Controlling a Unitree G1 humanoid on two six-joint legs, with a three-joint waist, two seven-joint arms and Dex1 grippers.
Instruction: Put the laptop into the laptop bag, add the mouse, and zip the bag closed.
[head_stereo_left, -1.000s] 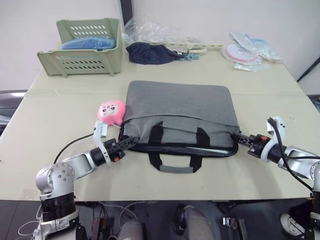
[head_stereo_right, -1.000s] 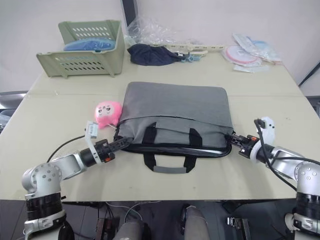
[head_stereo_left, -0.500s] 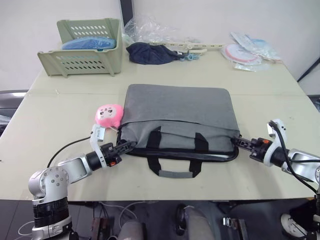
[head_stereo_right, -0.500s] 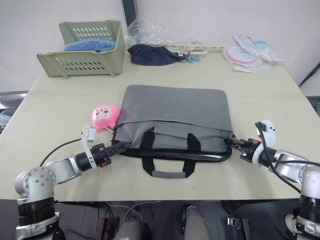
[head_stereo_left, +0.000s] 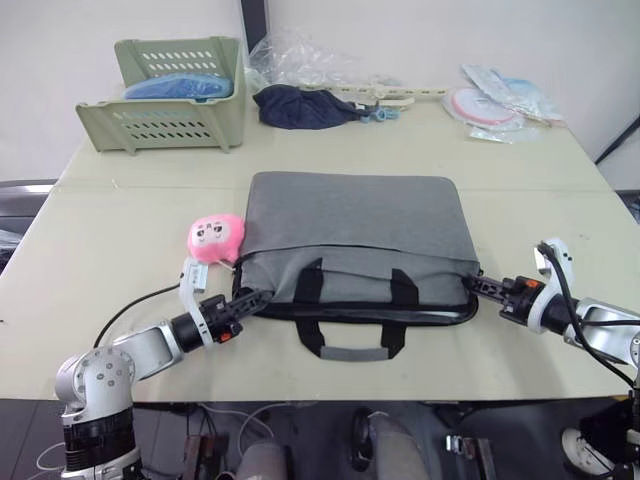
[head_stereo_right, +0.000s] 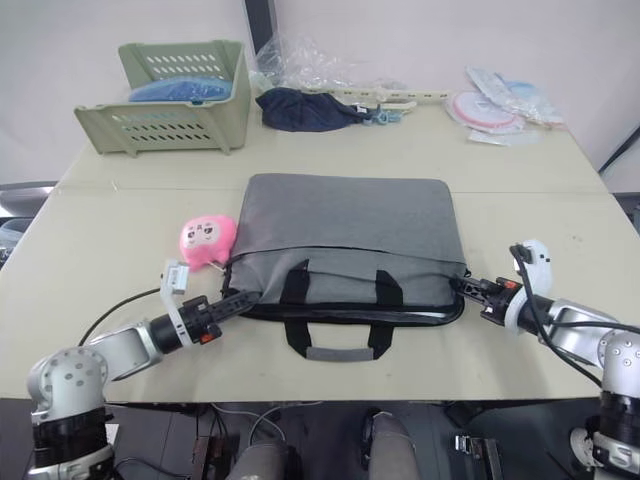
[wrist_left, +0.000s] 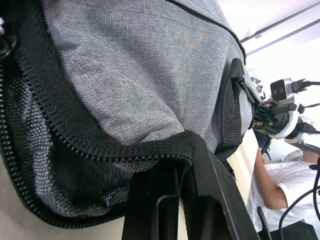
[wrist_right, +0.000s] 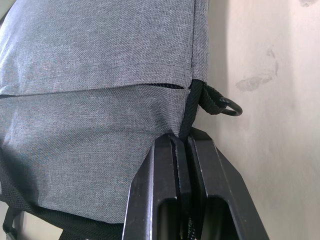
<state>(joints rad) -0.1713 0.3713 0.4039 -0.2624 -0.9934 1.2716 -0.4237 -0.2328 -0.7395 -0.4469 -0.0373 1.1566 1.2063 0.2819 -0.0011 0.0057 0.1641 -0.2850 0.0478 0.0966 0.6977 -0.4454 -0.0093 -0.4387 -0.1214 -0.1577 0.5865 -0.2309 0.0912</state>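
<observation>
Left gripper (head_stereo_left: 247, 297) pinches the grey laptop bag (head_stereo_left: 355, 235) at its left zipper corner. Right gripper (head_stereo_left: 472, 284) is pressed together on the right corner. Pink plush toy (head_stereo_left: 216, 238) touches the bag.

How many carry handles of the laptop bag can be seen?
1. One black handle lies flat on the table at the near edge of the laptop bag; its straps lie on the bag's grey upper panel just behind it.

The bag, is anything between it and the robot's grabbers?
No. Both grippers are right on the laptop bag: the left gripper pinches its zipper edge at one corner, the right gripper pinches the opposite corner. The pink plush toy sits beside the bag, not between.
</observation>
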